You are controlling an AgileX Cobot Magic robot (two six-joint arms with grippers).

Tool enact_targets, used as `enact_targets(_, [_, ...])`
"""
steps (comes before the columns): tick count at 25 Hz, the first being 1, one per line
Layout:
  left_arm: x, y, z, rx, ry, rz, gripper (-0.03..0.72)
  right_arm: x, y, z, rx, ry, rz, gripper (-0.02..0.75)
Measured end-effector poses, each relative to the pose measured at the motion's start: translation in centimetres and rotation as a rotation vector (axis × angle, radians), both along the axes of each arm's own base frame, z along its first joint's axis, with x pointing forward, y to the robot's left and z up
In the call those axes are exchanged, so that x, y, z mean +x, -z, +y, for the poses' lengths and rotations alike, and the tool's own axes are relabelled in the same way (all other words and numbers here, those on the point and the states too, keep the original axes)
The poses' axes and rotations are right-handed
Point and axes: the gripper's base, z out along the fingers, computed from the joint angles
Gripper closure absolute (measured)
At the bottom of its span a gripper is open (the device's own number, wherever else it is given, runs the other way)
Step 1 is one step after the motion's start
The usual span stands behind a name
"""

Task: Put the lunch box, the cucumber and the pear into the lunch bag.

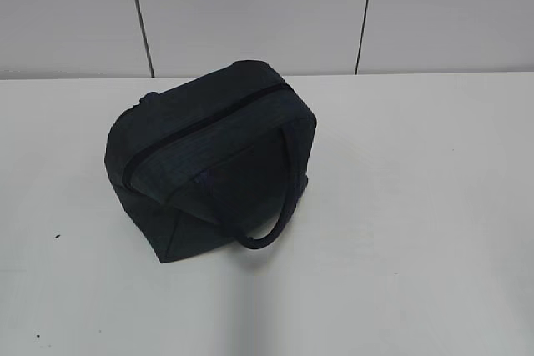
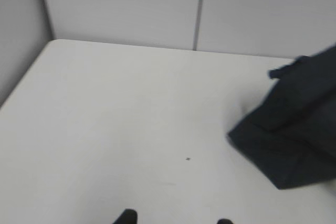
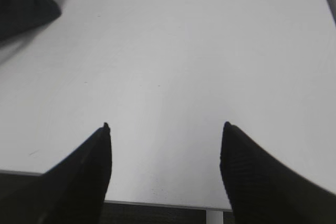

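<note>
I'm looking at the lunch bag (image 1: 209,156) alone on the white table (image 1: 417,206), a little toward nine o'clock of centre in the exterior view, zipper (image 1: 200,118) running from eight o'clock up to one o'clock and apparently closed. One padded handle (image 1: 279,198) droops over the near side toward five o'clock. Judging by that, the bag sits askew, but the top can be reached from above.

My right gripper (image 3: 165,145) hovers over bare table, jaws spread wide and nothing between them; the bag's corner (image 3: 23,1) sits off at ten o'clock. My left gripper (image 2: 176,219) shows only two tips at the bottom edge, parted and empty, with the bag (image 2: 294,124) at three o'clock.

No lunch box, cucumber or pear in any view (inside already, or off-frame, I can't say). Neither arm appears in the exterior view.
</note>
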Motion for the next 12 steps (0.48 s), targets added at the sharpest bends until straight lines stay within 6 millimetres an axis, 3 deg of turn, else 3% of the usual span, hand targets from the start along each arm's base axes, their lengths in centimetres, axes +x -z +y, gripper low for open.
enact_targets(4, [-0.15,0.00,-0.23,0.000,-0.199,0.000,0.398,-0.04,-0.01,0.13,0.000,0.104,-0.002,0.235])
enact_targets(12, [-0.16,0.00,-0.26,0.000,-0.218,0.000,0.398,-0.04,-0.01,0.14,0.000,0.110,-0.002,0.235])
